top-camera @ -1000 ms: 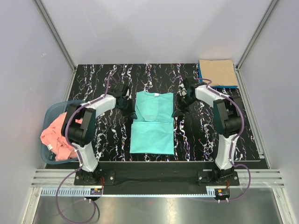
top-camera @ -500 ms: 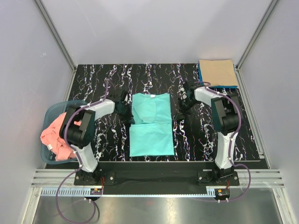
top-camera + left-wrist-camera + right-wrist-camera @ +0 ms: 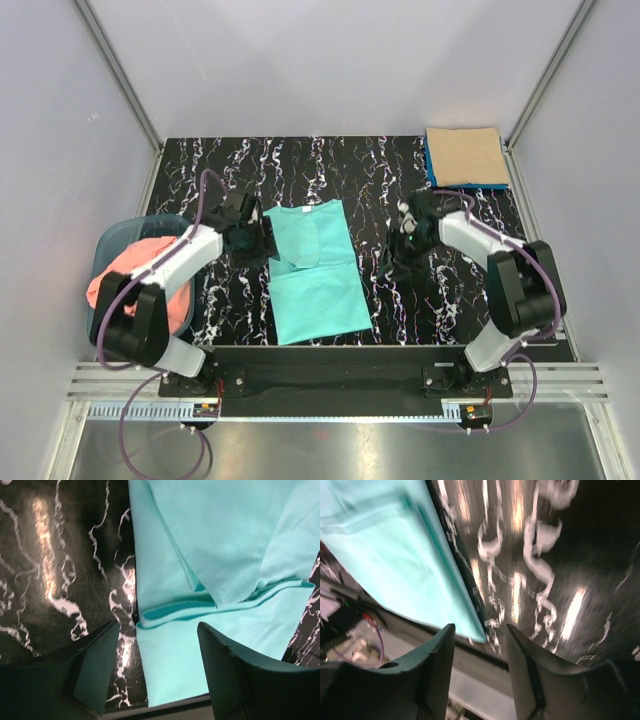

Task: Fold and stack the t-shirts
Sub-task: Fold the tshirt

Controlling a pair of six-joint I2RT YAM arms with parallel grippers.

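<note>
A turquoise-green t-shirt (image 3: 312,272) lies flat mid-table, its bottom part folded over (image 3: 225,545), slightly skewed. My left gripper (image 3: 252,240) hovers open over the shirt's left edge, and the wrist view shows its gripper (image 3: 159,626) straddling that edge with nothing pinched. My right gripper (image 3: 404,246) stands open over bare table, right of the shirt; its wrist view shows the gripper (image 3: 480,627) with the shirt's corner (image 3: 395,560) off to the left. A tan-beige t-shirt (image 3: 465,155) sits folded on a blue one (image 3: 472,184) at the back right. A salmon pink t-shirt (image 3: 125,288) is bunched in the basket.
The blue-grey plastic basket (image 3: 112,240) stands at the table's left edge, beside the left arm. The black marbled table (image 3: 430,310) ends at a metal rail along the near side. Grey walls close in the back and sides.
Both grippers have opened and let go of the turquoise shirt. The left one moved toward the near left, the right one away to the right. The shirt now lies skewed.
</note>
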